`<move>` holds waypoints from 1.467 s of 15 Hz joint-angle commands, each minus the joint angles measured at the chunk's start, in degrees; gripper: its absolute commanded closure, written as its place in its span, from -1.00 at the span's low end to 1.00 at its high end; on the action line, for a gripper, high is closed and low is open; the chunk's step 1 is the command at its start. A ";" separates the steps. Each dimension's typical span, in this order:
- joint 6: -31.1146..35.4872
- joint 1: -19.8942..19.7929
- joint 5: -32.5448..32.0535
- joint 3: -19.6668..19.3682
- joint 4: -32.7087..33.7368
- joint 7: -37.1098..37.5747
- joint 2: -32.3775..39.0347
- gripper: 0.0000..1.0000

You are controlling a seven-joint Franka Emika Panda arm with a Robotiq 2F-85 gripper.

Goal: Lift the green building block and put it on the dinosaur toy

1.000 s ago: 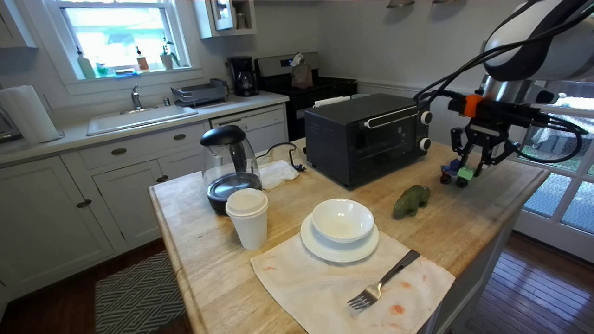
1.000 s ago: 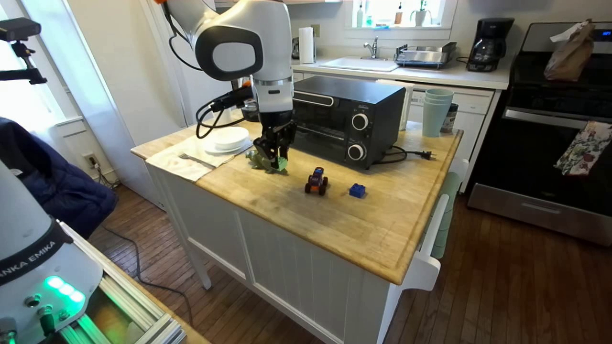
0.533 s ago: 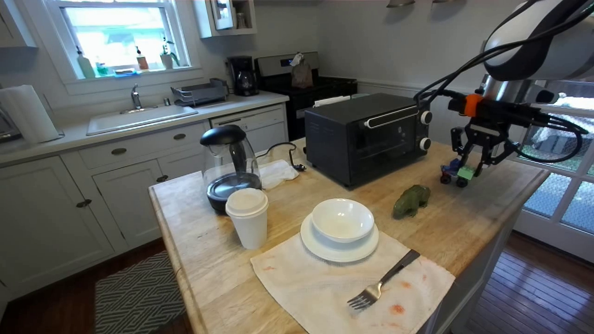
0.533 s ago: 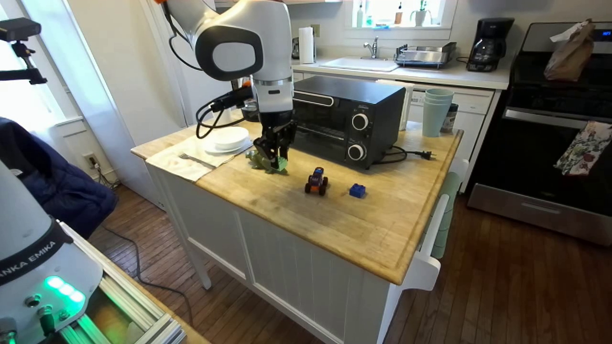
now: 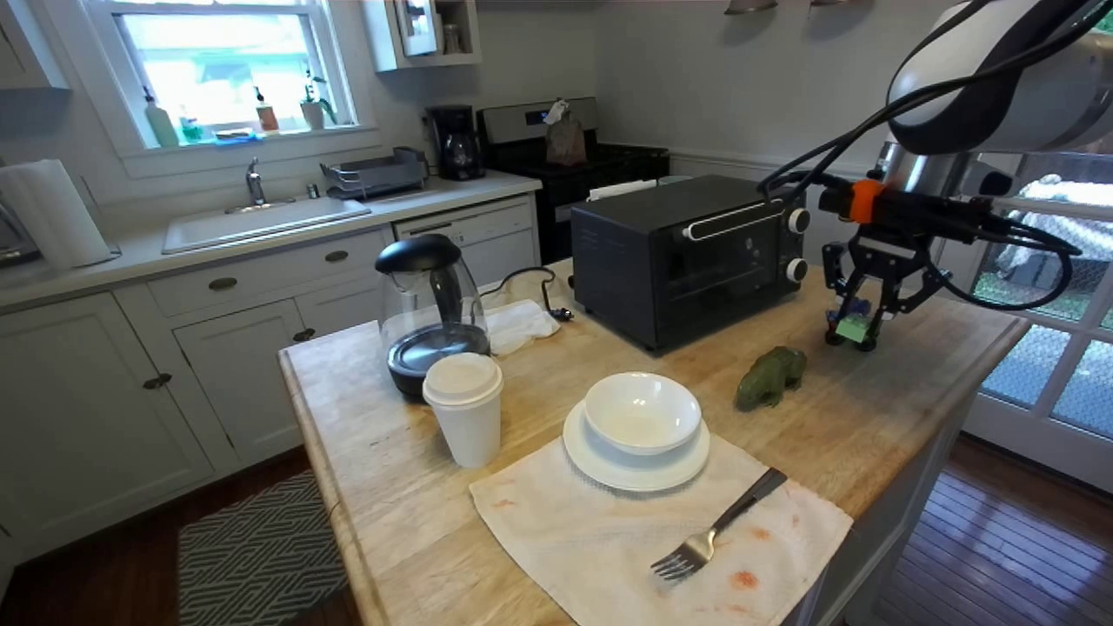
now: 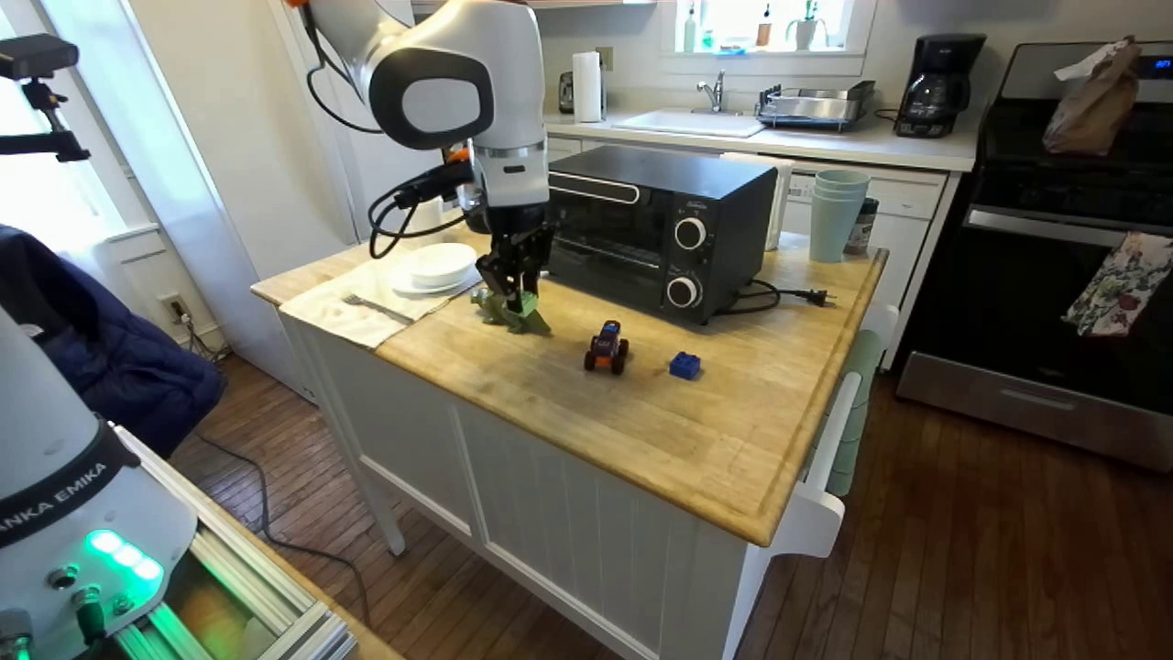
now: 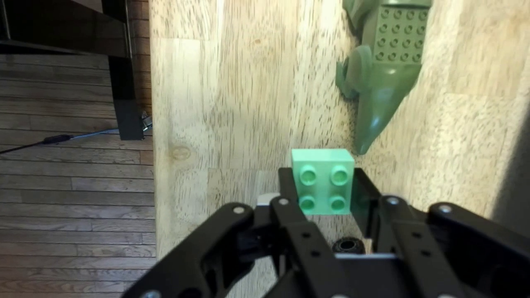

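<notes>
The gripper is closed on the block, its pads against two opposite sides, which leaves the upper studs free and, presumably, the underside as well for seating. The dinosaur lies roughly parallel to the long edge of the counter that faces the robot base, studded back upward and tail tip toward the block; the back is therefore the likely seat. Seen from the wrist, the block appears raised just beyond the tail, so a move along that edge and a descent onto the studs seem required.
</notes>
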 commanded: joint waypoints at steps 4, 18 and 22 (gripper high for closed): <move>1.10 2.00 -0.61 3.21 -0.70 3.33 -1.36 0.79; 5.81 4.47 -5.86 4.64 0.10 15.51 0.59 0.79; 5.71 4.55 -4.80 5.26 0.34 15.29 1.13 0.79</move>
